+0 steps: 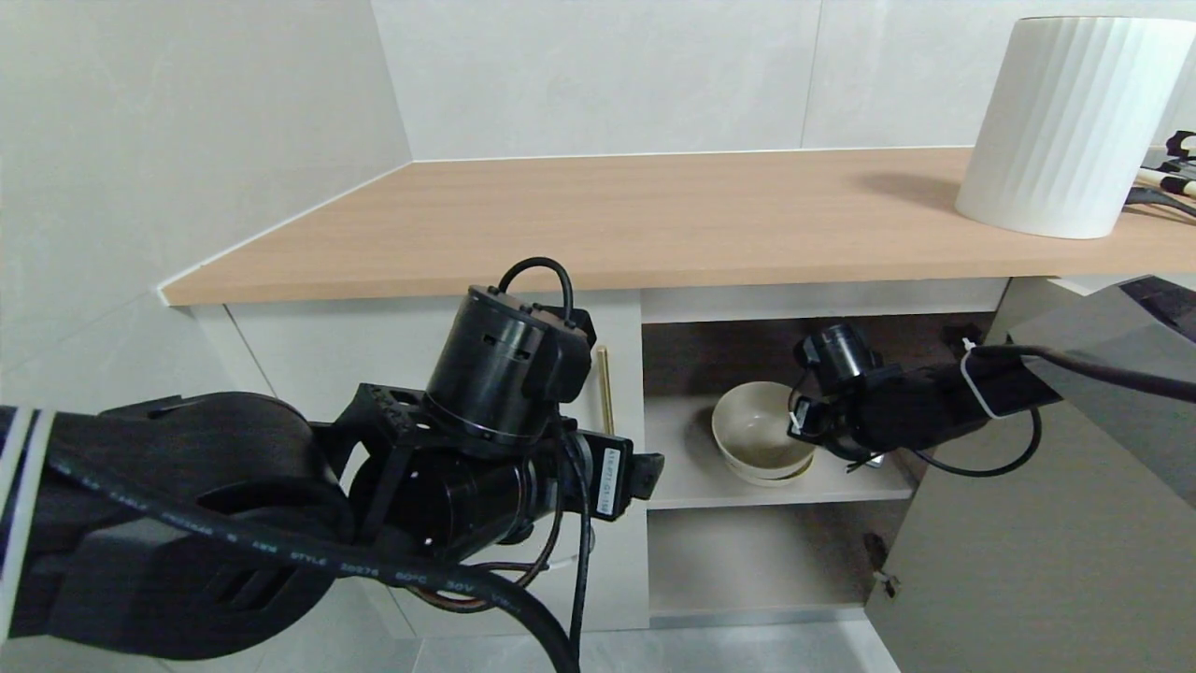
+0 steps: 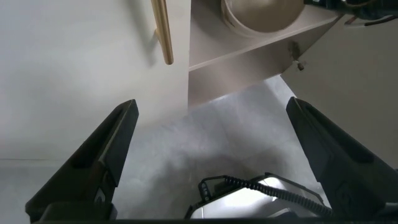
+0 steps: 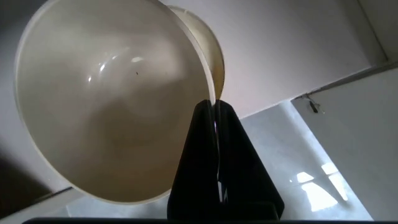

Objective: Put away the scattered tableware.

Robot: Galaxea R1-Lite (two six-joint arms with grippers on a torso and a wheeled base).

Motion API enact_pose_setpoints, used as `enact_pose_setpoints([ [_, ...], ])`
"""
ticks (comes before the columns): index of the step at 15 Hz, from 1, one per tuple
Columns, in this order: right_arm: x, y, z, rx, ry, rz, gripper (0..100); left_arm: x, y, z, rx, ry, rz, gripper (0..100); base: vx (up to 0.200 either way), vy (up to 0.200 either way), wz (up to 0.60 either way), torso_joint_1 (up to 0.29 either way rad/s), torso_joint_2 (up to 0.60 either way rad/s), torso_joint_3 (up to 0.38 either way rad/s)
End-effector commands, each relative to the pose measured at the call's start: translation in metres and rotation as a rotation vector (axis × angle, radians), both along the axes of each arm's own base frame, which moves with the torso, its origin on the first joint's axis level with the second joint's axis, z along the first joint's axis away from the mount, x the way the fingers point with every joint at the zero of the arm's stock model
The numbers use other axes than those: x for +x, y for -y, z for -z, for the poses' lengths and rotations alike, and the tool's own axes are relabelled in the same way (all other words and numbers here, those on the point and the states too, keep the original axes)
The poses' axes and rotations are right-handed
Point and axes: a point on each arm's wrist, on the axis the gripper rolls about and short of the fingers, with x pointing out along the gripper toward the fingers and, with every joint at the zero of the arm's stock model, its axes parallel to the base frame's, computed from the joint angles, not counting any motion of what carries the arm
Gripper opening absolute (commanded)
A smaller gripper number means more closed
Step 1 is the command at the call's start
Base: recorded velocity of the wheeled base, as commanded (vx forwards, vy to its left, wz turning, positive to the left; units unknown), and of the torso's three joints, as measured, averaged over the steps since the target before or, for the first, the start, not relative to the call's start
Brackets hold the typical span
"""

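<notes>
Here my right gripper (image 3: 214, 111) pinches the thin rim of the smooth, round cream ceramic bowl (image 3: 112, 106), one black finger on each side. The bowl sits tilted on the pale cabinet shelf (image 1: 687, 479), beside the open grey door (image 1: 981, 523). My left gripper (image 2: 212, 111) hangs wide open and empty near the slim brass handle (image 2: 163, 31).

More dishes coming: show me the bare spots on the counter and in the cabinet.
Counter: bare from the corner to the white container. Bottom shelf: bare. Middle shelf: a strip left of the bowl; crowded right of it, where the right gripper grips its rim.
</notes>
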Motion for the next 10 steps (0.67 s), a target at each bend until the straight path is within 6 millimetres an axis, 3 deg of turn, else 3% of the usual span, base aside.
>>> enact_pose_setpoints([
  [1,0.003,0.0,0.005,-0.006,-0.005,0.006,0,0.001,0.0,0.0,0.0,-0.001,-0.002,100,0.0,0.0,0.0,0.0,0.0,0.0],
  [10,0.014,0.0,0.016,-0.021,0.003,0.031,0,0.001,0.0,0.001,0.001,-0.003,-0.003,100,0.0,0.0,0.0,0.0,0.0,0.0],
])
